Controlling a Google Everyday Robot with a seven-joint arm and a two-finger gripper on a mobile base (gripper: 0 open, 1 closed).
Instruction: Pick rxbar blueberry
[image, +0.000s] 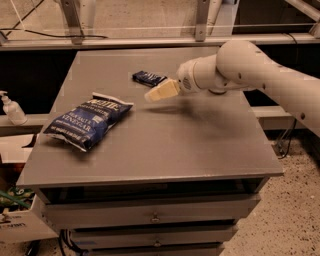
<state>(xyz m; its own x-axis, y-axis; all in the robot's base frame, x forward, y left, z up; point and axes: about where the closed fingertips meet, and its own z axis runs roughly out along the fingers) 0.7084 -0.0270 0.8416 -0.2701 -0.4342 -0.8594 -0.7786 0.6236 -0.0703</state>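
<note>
The rxbar blueberry (148, 78), a small flat dark navy bar, lies on the grey table top (200, 140) towards the back centre. My gripper (156, 93), with cream-coloured fingers, hangs on the white arm coming in from the right. It is just in front of and slightly right of the bar, a little above the table, not touching it.
A large puffy blue chip bag (87, 120) lies on the left part of the table. A sanitizer bottle (11, 109) stands on a ledge to the left. A metal rail (150, 37) runs behind the table. Drawers (155, 217) are below the front edge.
</note>
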